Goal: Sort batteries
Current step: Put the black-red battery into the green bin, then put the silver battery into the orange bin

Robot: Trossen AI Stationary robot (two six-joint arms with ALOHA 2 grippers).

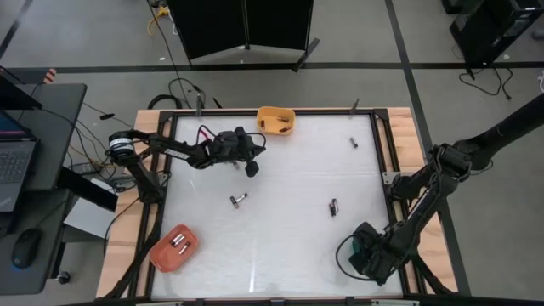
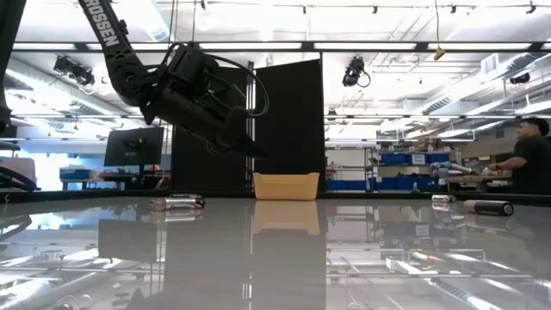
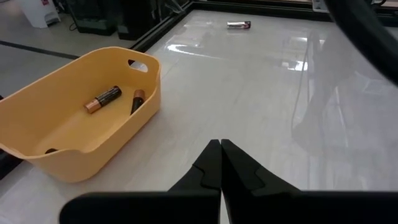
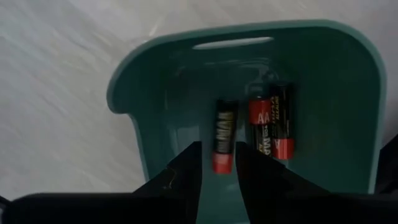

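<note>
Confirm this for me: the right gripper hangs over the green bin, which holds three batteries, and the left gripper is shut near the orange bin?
Not quite: the left gripper, shut, is near the yellow bin, as the left wrist view shows. The right gripper does hang over the green bin with three batteries.

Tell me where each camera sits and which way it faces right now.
High: overhead, straight down on the table; both arms show.
Low: table height, level toward the yellow bin; left arm overhead.
Left wrist: past the shut left end effector toward the yellow bin, also seen in the low view.
Right wrist: down past the open right end effector into the green bin holding batteries.
</note>
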